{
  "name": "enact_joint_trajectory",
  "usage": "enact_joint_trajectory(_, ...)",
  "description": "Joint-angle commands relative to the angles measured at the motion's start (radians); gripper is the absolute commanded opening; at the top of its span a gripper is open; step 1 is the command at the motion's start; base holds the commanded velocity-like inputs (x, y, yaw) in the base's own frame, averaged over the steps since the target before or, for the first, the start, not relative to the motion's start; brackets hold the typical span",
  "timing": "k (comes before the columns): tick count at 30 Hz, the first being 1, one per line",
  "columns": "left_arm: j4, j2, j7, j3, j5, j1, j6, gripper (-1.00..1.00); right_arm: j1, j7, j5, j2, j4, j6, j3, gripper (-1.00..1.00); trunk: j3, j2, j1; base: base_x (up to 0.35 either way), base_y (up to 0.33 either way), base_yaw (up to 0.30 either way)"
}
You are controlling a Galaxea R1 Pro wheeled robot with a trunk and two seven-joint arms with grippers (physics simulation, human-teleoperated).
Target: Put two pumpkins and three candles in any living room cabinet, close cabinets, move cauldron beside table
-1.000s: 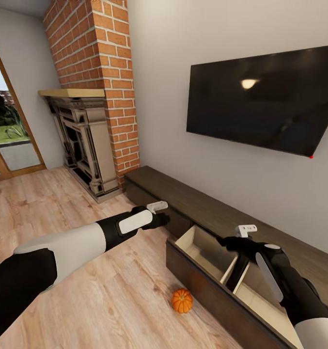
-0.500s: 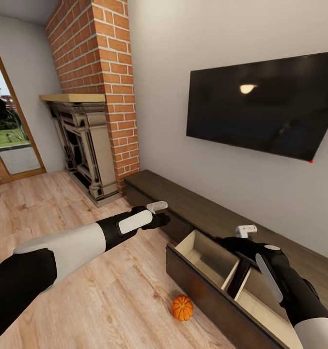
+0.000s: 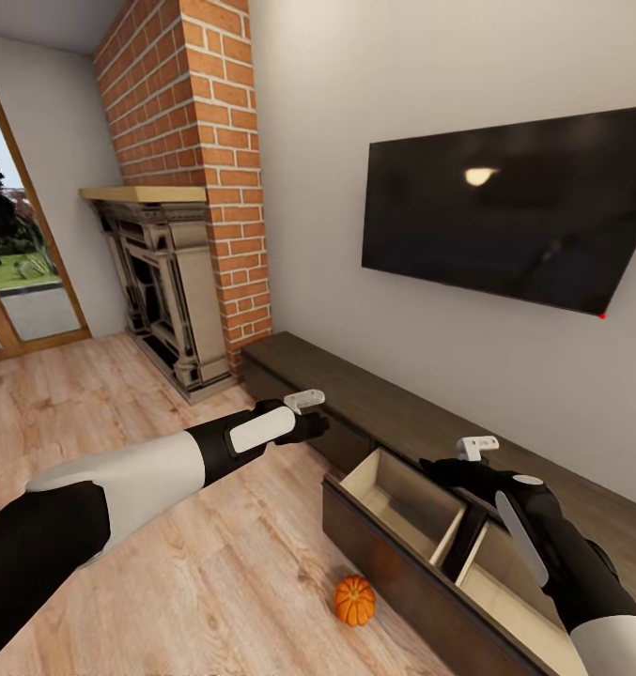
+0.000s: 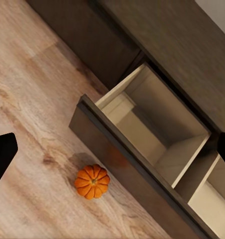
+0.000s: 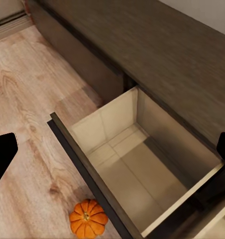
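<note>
a small bright-orange ribbed pumpkin (image 3: 354, 600) with a short dark stem is lying on the wood floor (image 3: 214, 582), just beside the dark front of the pulled-out drawer (image 3: 421, 512); it is also showing in the left wrist view (image 4: 92, 181) and the right wrist view (image 5: 88, 218). the drawer belongs to the long low dark-brown cabinet (image 3: 374, 399) and is standing open, its pale beige compartments holding nothing.

the left gripper (image 3: 313, 413) is hanging over the floor near the cabinet's front, well above the pumpkin. in its wrist view the fingertips (image 4: 1, 154) are sitting wide apart at the frame edges, spread and holding nothing. the right gripper (image 3: 449, 469) is hovering over the open drawer, by the divider; its fingertips (image 5: 2, 154) are likewise spread wide, gripping nothing.

the cabinet is running along a pale wall under a black tv (image 3: 505, 211). a brick chimney (image 3: 200, 169) with a dark fireplace (image 3: 162, 282) is standing beyond it, and a wood-framed glass door (image 3: 17, 263) is showing greenery outside.
</note>
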Motion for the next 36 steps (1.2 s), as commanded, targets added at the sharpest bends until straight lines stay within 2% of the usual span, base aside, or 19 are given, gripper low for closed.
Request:
enact_joint_trajectory(1, 0.000, 0.000, 0.000, 0.000, 0.000, 0.000, 0.000, 1.00, 0.000, 0.000, 0.000, 0.000, 0.000, 0.000, 0.000, 1.00, -0.001, 0.000, 0.000, 0.000, 0.000, 0.095)
enact_joint_trajectory(4, 0.000, 0.000, 0.000, 0.000, 0.000, 0.000, 0.000, 1.00, 0.000, -0.001, 0.001, 0.012, 0.002, 0.001, 0.001, 1.00, -0.004, 0.000, 0.000, 0.000, 0.000, 0.135)
enact_joint_trajectory(6, 0.001, 0.001, 0.000, 0.000, 0.000, 0.000, 0.000, 1.00, 0.000, -0.004, 0.005, 0.035, 0.019, 0.001, 0.001, 1.00, -0.007, 0.000, 0.000, 0.000, 0.000, 0.160)
enact_joint_trajectory(8, 0.002, 0.003, 0.000, 0.000, 0.000, 0.000, 0.000, 1.00, 0.000, -0.005, 0.005, 0.039, 0.025, 0.001, 0.001, 1.00, -0.009, 0.000, 0.000, 0.000, 0.000, 0.164)
enact_joint_trajectory(15, 0.008, 0.005, 0.001, -0.003, -0.004, 0.024, 0.000, 1.00, 0.000, -0.006, 0.006, 0.044, 0.036, 0.001, 0.002, 1.00, -0.018, 0.000, 0.000, 0.000, 0.000, 0.166)
enact_joint_trajectory(20, 0.022, 0.007, -0.003, -0.006, -0.010, 0.091, -0.008, 1.00, 0.000, -0.006, 0.005, 0.044, 0.038, 0.001, 0.001, 1.00, -0.025, 0.000, 0.000, 0.000, 0.000, 0.166)
enact_joint_trajectory(26, 0.027, 0.006, -0.004, -0.008, -0.008, 0.107, -0.010, 1.00, -0.001, -0.005, 0.003, 0.045, 0.039, 0.001, 0.001, 1.00, -0.033, 0.000, 0.000, 0.000, 0.000, 0.166)
enact_joint_trajectory(36, 0.027, 0.000, -0.003, -0.008, -0.003, 0.109, -0.012, 1.00, 0.000, -0.002, 0.003, 0.060, 0.049, 0.003, 0.001, 1.00, -0.046, 0.000, 0.000, 0.000, 0.000, 0.153)
